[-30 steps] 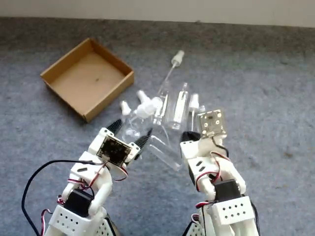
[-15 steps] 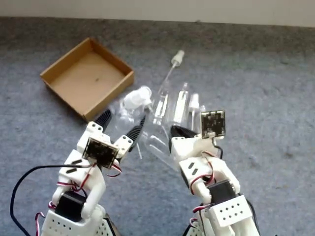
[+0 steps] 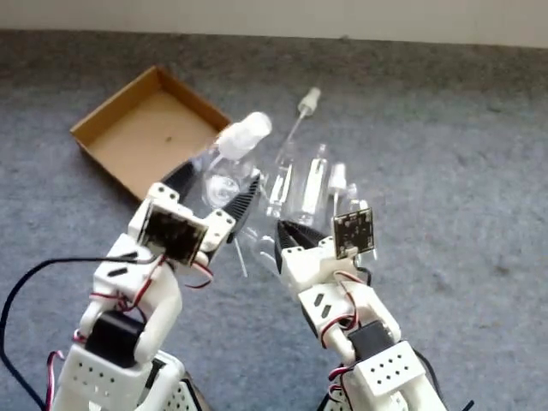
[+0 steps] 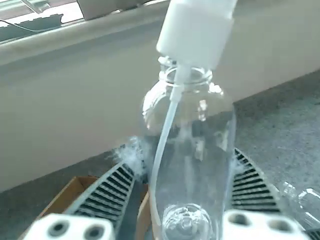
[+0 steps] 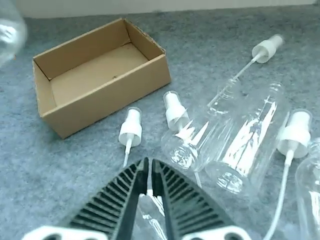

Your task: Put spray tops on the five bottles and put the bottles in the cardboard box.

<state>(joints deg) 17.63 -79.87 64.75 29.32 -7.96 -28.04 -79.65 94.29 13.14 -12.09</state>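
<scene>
My left gripper [image 3: 212, 187] is shut on a clear bottle [image 3: 221, 180] and holds it up off the carpet, beside the near corner of the cardboard box [image 3: 116, 98]. A white spray top [image 3: 244, 137] sits on the bottle's neck. In the left wrist view the bottle [image 4: 200, 150] stands between the ribbed fingers, the spray top [image 4: 197, 30] tilted on the neck with its tube running down inside. My right gripper [image 3: 289, 231] is shut and low over the carpet. Its tips [image 5: 148, 162] hang above a lying clear bottle [image 5: 145, 212].
Two clear bottles [image 5: 250, 135] [image 5: 200, 130] lie side by side beyond the right gripper. Loose spray tops [image 5: 131, 127] [image 5: 175, 110] [image 5: 295, 132] lie around them, and one with a long tube [image 3: 308, 98] lies farther back. The open box [image 5: 105, 100] holds nothing. Grey carpet surrounds everything.
The left arm has lifted the bottle with its spray top off the carpet. The right gripper has moved left, toward the middle.
</scene>
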